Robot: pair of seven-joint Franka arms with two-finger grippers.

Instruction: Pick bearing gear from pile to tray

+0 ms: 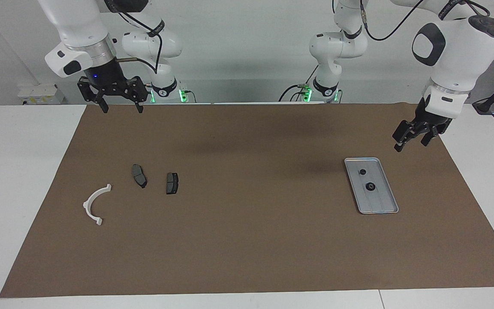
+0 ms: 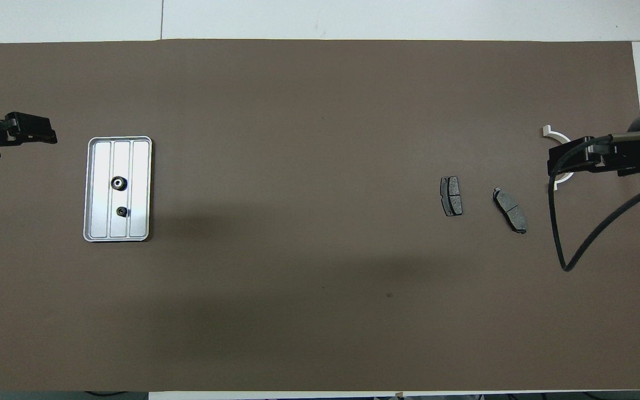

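Observation:
The silver tray lies on the brown mat toward the left arm's end. Two small black round pieces rest in it. The larger bearing gear is farther from the robots than the smaller one. My left gripper hangs open and empty above the mat, off the tray's corner. The pile at the right arm's end holds a white arc and two brake pads. My right gripper waits open, high over the mat's edge.
The brown mat covers most of the white table. In the overhead view the raised right gripper and its cable cover part of the white arc. The brake pads lie flat and apart.

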